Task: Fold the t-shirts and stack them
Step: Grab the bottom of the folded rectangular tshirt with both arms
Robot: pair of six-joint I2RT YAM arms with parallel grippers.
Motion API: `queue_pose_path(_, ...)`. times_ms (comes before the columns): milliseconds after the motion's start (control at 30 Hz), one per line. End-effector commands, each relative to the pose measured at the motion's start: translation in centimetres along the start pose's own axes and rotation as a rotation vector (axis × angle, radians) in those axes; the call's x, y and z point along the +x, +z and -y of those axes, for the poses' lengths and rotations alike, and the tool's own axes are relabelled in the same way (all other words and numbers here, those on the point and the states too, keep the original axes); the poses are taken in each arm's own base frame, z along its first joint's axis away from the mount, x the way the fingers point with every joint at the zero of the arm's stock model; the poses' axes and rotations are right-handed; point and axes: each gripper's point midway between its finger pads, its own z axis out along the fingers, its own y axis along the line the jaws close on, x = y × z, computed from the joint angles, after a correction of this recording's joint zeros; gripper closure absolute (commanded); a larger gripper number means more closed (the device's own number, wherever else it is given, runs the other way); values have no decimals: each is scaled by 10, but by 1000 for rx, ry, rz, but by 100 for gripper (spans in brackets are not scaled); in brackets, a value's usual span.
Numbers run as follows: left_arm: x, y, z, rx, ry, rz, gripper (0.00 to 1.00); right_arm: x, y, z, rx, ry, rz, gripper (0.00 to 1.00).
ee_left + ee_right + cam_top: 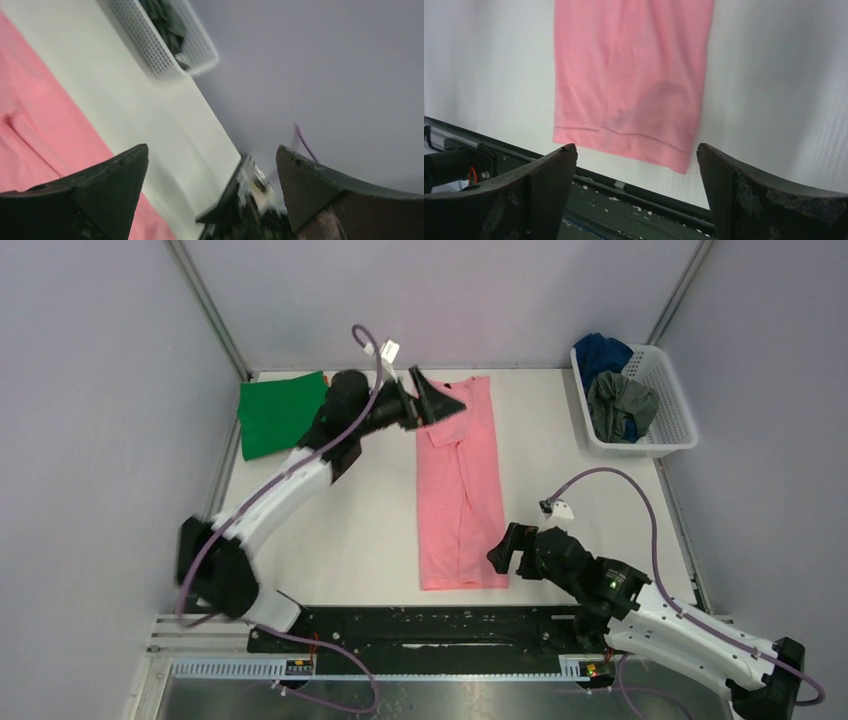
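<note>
Pink t-shirt [460,490] lay flat in the centre of the top view, already narrowed to a long strip running top to bottom, sleeves tucked in, collar end toward the top of the frame and hem toward the bottom. Nothing held it. Left gripper [212,147] hung over the collar end at top centre, jaws spread wide and empty; its wrist view was tilted and blurred, but it wasn't touching the cloth. Right gripper [636,145] sat just beside the hem's lower right corner, jaws also wide and empty, with the hem squarely ahead in its wrist view. Green t-shirt [280,412] lay folded at the upper left of the table [370,530], well apart from the pink one. Dark blue t-shirt [600,352] and grey t-shirt [620,405] were bunched in the white basket [665,440] at upper right, unfolded. A bit of an orange one showed at the edge of the green one. My read: lengthwise fold done, crosswise fold pending. Next move probably needs one end pinched at both corners, lifted and laid over the other end with edges kept aligned, then the pink one carried onto the green. Risk: a one-corner pinch would skew the strip.
</note>
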Motion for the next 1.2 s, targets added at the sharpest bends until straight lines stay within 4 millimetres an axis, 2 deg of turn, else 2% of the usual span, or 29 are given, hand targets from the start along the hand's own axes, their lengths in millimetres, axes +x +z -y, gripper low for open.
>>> queue_pose_path(0,108,-50,-36,-208,170,-93,1,25,-2,34,97,53,-45,2)
queue_pose_path(67,161,-75,-46,-270,174,-165,1,28,-1,34,87,58,-51,2)
queue_pose_path(133,203,-100,-57,-330,160,-242,1,29,0,36,93,47,-53,2)
queue_pose_path(233,254,-137,-74,-432,132,-325,1,33,3,37,101,22,-77,2)
queue_pose_path(367,298,-166,-92,-490,58,-406,1,42,8,38,113,7,-118,2)
queue_pose_path(500,321,-168,-105,-519,33,-449,1,49,14,35,97,20,-137,1)
queue_pose_path(600,335,-159,-107,-485,8,-485,10,52,18,32,88,35,-148,1)
queue_pose_path(733,345,-157,-125,-551,4,-509,20,58,22,40,130,57,-162,8)
queue_pose_path(967,355,-161,-152,-661,0,-521,48,72,30,55,213,51,-207,27)
queue_pose_path(1067,358,-160,-154,-672,-3,-539,64,78,32,49,195,56,-242,43)
queue_pose_path(1167,362,-163,-151,-668,-10,-559,83,88,30,44,174,61,-303,66)
